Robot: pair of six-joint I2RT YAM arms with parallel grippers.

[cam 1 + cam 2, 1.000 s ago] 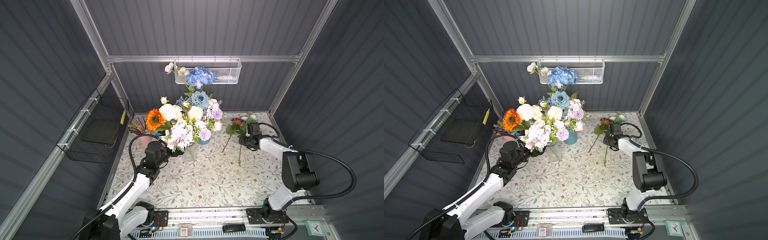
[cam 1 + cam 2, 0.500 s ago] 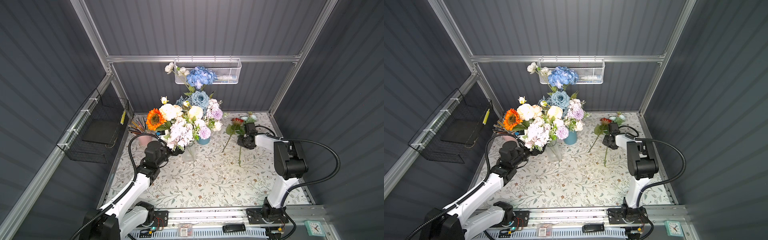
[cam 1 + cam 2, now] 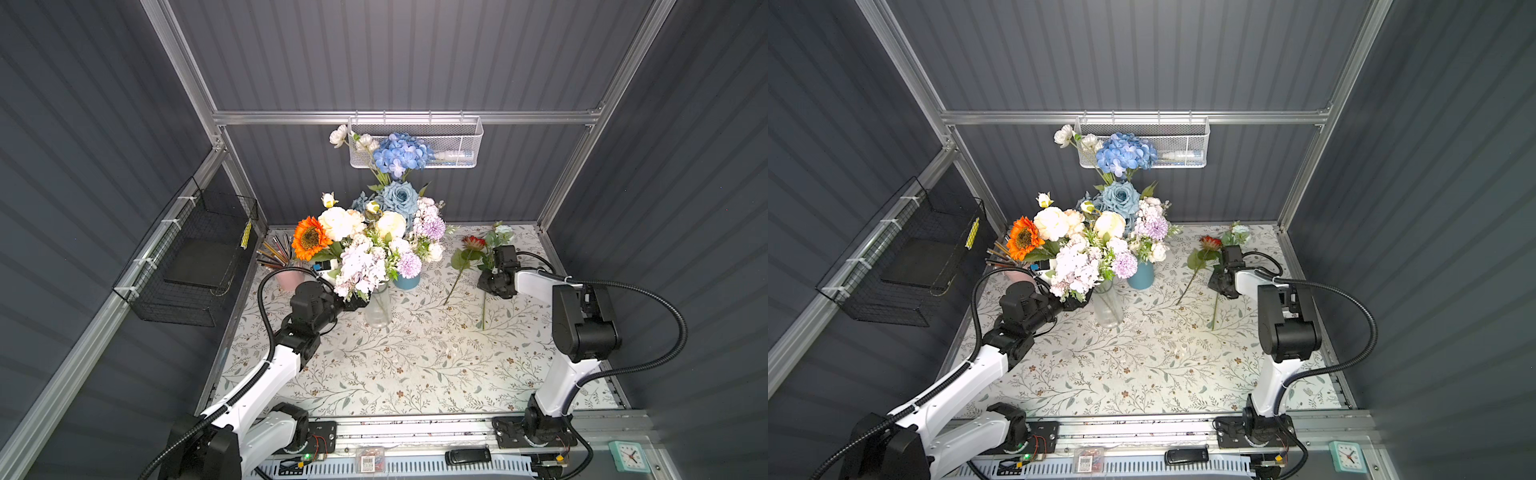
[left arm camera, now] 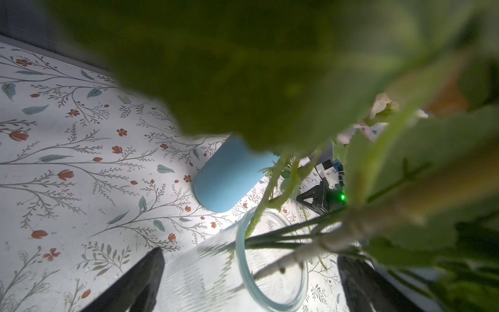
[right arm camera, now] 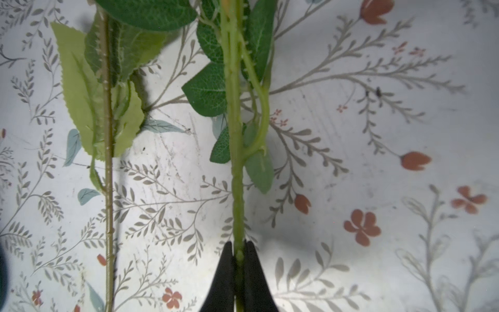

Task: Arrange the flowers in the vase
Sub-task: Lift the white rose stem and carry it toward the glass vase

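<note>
Two loose flowers lie on the table at the back right: a red one (image 3: 473, 243) and an aqua one (image 3: 503, 230). My right gripper (image 5: 238, 254) is shut on the aqua flower's green stem (image 5: 235, 135), low on the table (image 3: 491, 286). The red flower's stem (image 5: 108, 162) lies parallel beside it. A clear glass vase (image 3: 377, 309) holds a full bunch of flowers (image 3: 361, 266). My left gripper (image 4: 251, 283) is open, one finger on each side of the vase's rim (image 4: 244, 267), half hidden under blossoms (image 3: 357, 302) in both top views.
A blue vase (image 3: 406, 281) with tall blue blooms stands just behind the glass one. A pink pencil cup (image 3: 289, 279) sits at the back left. A black wire basket (image 3: 195, 257) hangs on the left wall, a white mesh basket (image 3: 415, 143) on the back wall.
My right gripper's jaws have closed on the aqua flower's stem, and that arm's elbow has swung in. The left arm has not moved.
</note>
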